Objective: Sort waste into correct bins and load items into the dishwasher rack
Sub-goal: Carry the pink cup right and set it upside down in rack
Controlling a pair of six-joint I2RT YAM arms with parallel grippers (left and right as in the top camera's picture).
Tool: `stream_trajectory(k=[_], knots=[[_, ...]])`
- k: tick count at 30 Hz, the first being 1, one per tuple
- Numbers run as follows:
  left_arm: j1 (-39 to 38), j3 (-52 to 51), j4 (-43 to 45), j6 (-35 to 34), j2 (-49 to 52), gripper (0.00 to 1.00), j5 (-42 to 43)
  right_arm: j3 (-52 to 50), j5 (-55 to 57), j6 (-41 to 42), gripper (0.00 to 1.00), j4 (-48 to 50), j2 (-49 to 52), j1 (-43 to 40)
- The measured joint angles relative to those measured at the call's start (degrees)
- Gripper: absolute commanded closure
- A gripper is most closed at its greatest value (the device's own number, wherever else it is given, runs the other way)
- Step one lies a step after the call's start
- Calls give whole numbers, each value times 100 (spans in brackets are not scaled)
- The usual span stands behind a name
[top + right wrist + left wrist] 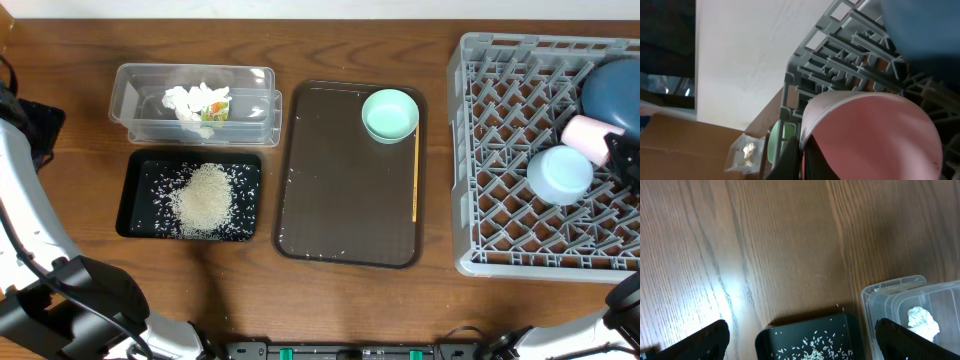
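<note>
Right end effector (799, 157) is clenched on the rim of the pink cup (875, 135), inside the dishwasher rack (500, 150) (loading seems the step in hand). Next it should let go, then fetch the mint green bowl (390, 115). Left end effector (805, 345) hangs released, empty.

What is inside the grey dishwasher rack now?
The rack holds a dark blue bowl, a pink cup and a light blue bowl. The cup covers part of the dark blue bowl; what lies beneath is hidden.
</note>
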Motion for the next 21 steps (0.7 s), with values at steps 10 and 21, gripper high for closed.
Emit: stream_trajectory(k=[10,21], knots=[[0,0,0,0,0,5,0,0,44,-28,99,122,0,0],[0,0,0,0,0,5,2,0,144,31,99,623,46,4]])
